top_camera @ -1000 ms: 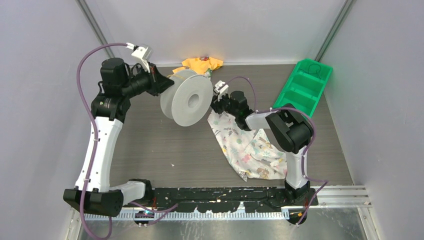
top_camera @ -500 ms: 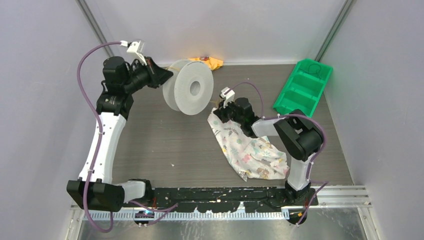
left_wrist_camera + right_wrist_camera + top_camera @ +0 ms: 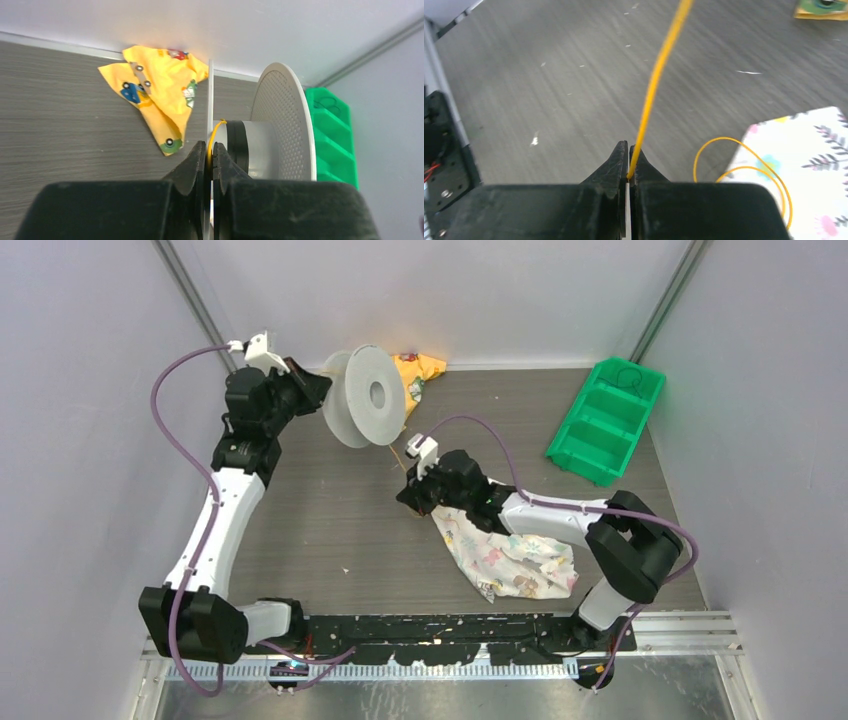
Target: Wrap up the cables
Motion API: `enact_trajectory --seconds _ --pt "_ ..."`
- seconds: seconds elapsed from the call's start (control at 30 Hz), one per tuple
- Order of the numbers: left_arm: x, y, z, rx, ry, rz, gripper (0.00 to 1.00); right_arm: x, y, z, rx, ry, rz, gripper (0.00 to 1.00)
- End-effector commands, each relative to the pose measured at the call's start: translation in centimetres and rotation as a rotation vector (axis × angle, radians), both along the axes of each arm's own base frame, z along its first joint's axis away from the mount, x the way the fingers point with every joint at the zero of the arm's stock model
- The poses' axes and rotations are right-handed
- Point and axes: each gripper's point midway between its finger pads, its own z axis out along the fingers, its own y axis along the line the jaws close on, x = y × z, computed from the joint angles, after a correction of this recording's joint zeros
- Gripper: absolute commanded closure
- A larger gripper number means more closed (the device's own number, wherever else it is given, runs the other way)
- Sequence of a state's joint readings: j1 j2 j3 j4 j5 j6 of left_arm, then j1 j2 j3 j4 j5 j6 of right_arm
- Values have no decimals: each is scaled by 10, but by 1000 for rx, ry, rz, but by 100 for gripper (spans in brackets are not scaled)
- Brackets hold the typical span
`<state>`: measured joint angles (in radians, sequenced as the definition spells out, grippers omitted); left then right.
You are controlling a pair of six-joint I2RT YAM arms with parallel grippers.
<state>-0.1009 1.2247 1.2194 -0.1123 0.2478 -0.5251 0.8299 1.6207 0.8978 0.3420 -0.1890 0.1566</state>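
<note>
A white spool point(image 3: 365, 395) hangs tilted near the back wall, its face seen at a slant in the top view. My left gripper point(image 3: 318, 390) is shut on its thin near rim point(image 3: 210, 90). The yellow cable point(image 3: 214, 135) comes off the grey hub point(image 3: 260, 145) and passes between the same jaws point(image 3: 210, 147). My right gripper point(image 3: 410, 495) sits low over the table's middle, in front of the spool, shut on the cable point(image 3: 659, 75), which rises taut from its tips point(image 3: 628, 150). Loose loops of the cable point(image 3: 744, 155) lie beside it, at the edge of a floral cloth.
A floral white cloth point(image 3: 505, 550) lies under the right forearm. A crumpled yellow cloth point(image 3: 415, 368) rests against the back wall behind the spool. A green compartment bin point(image 3: 605, 418) stands at the back right. Grey walls close in on both sides.
The right gripper closed on the cable and moved left and nearer, off the floral cloth. The left arm swung the spool back and left.
</note>
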Motion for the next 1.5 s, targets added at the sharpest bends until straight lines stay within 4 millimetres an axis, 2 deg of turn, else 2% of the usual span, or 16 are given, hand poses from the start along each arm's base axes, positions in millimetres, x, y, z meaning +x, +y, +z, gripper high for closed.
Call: enact_trajectory --seconds 0.0,0.23,0.37,0.47,0.57,0.67,0.8,0.97,1.07,1.27,1.37,1.47 --pt "9 23 50 -36 -192 189 100 -26 24 44 51 -21 83 99" --pt "14 29 33 55 -179 314 100 -65 53 64 93 62 231 99" --pt "15 22 25 117 -158 298 100 -72 56 79 115 67 262 99" --pt "12 9 20 186 -163 254 100 -72 53 89 108 38 266 99" --pt "8 -9 14 229 -166 177 100 -68 47 108 118 -28 246 99" --pt "3 -21 6 234 -161 120 100 -61 42 134 207 -66 184 99" --pt "-1 -31 5 221 -171 72 100 -52 42 157 410 24 162 99" --pt "-8 -42 19 209 -203 11 100 -50 45 176 617 137 209 93" --pt "-12 -50 24 230 -229 -43 100 -44 39 194 756 194 237 92" --pt "-20 -64 14 237 -219 -135 100 -25 17 231 1033 280 308 90" --pt "-22 -68 11 230 -217 -156 100 -19 13 245 1109 305 345 89" --pt "-24 -71 10 233 -218 -171 100 -16 17 251 1093 278 352 83"
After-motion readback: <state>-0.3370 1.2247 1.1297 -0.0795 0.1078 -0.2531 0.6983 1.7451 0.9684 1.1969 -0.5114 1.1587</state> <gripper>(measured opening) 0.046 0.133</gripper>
